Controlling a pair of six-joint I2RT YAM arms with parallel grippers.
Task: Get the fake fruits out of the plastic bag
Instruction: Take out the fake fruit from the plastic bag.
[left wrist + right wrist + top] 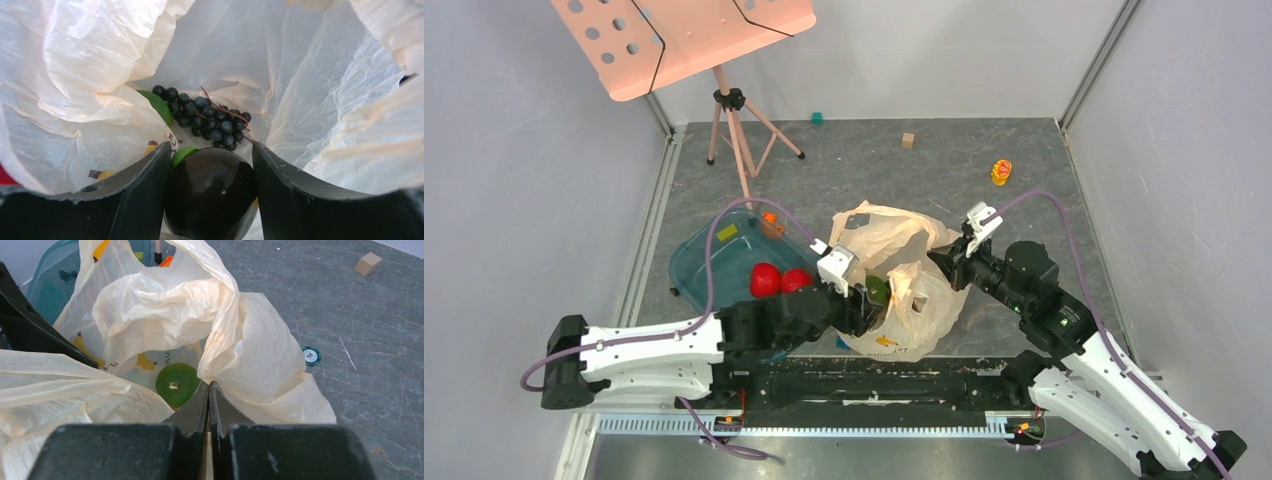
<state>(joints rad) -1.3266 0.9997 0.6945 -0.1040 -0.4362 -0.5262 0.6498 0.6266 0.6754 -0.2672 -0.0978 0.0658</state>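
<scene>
Left wrist view is giving me the inside of the plastic bag [320, 90]. My left gripper [211, 148] is reaching in, and its fingers [140, 200] are pressing against both sides of a dark round fruit [210, 200] with a green cap, so I am reading that as a grasp. The grapes [206, 118] are lying just beyond it, deeper in the bag, and touching a green piece [159, 105] that a fold on the left is half hiding.

Right wrist view is showing my right gripper [209, 390] clenched, with both fingers together on a fold of the bag's thin film at its rim; a green disc [176, 381] is showing through the opening beyond the fingertips.

From the top view I am seeing the bag sitting on the grey table [874, 160] near the arm bases, with one gripper at each side of it. Two red apples [765, 281] are lying side by side in the teal tray [692, 270], just left of the bag and outside it; a pink music stand [684, 40] is standing at the far left.
</scene>
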